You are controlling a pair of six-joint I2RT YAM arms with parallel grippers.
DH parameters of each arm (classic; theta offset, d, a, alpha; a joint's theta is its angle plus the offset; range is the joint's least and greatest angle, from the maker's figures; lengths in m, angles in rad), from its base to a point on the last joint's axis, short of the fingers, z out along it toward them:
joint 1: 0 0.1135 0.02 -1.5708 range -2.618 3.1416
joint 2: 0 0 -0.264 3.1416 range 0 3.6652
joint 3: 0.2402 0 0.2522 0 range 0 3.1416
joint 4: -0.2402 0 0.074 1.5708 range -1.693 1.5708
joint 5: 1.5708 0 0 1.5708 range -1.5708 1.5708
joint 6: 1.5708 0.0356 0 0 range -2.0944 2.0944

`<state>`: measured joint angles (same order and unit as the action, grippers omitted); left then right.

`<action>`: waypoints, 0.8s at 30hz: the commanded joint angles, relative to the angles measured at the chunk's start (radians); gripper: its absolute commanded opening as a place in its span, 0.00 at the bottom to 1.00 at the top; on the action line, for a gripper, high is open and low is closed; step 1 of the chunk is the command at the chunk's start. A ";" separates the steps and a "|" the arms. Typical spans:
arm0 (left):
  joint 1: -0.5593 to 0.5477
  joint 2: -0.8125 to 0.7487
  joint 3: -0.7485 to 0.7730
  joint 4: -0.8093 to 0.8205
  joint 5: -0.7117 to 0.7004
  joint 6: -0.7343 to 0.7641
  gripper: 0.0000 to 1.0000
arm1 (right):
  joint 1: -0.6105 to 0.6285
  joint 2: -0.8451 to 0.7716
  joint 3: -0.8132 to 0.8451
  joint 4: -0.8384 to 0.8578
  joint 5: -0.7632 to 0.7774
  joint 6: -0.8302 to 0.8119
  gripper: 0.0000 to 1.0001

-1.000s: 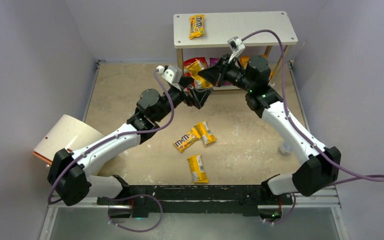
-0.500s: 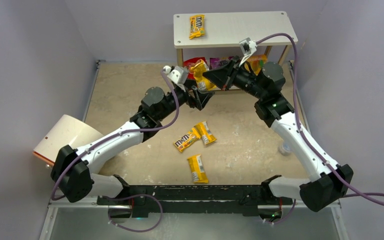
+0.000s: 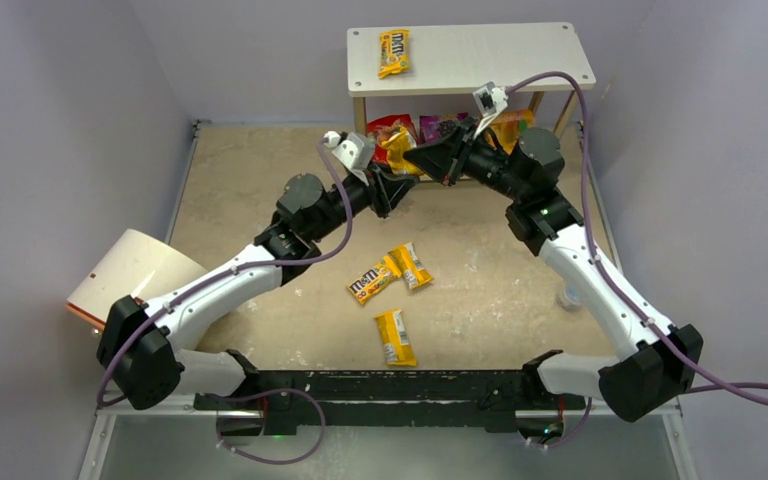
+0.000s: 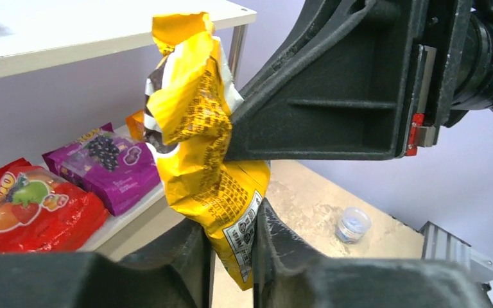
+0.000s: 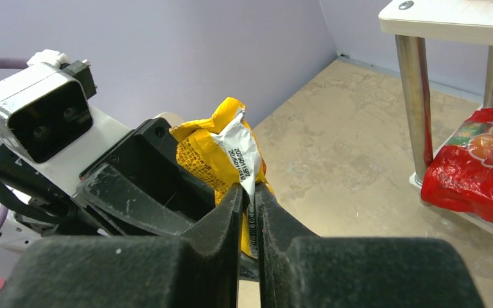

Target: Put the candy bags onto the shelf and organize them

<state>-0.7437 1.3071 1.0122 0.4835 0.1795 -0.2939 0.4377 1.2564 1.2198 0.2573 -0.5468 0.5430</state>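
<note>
With one M&M's packet (image 3: 393,52) on the shelf (image 3: 490,55) top and three loose packets (image 3: 388,275) lying on the bench (image 3: 240,180), a crumpled packet (image 4: 196,122) is pinched before the shelf by the right pincer (image 5: 249,192) and, seemingly, the left pincer (image 4: 231,244).

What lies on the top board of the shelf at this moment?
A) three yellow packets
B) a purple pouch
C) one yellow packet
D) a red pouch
C: a single yellow packet lies near the left end of the top board of the shelf, while the red pouch and the purple pouch sit on the lower tier.
</note>
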 commanded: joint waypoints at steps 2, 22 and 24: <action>0.000 -0.003 0.070 0.010 -0.048 0.126 0.00 | 0.001 -0.054 -0.024 0.034 -0.053 -0.006 0.19; -0.038 0.204 -0.186 0.891 -0.177 1.652 0.00 | -0.002 -0.345 -0.131 -0.296 0.236 0.335 0.93; -0.051 0.204 -0.209 0.916 -0.151 1.700 0.00 | -0.002 -0.289 -0.085 -0.324 0.192 0.317 0.91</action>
<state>-0.7677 1.5234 0.8268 1.1175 0.0277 1.1698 0.4366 0.8703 1.0611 0.0006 -0.3290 0.8173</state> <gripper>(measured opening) 0.200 0.930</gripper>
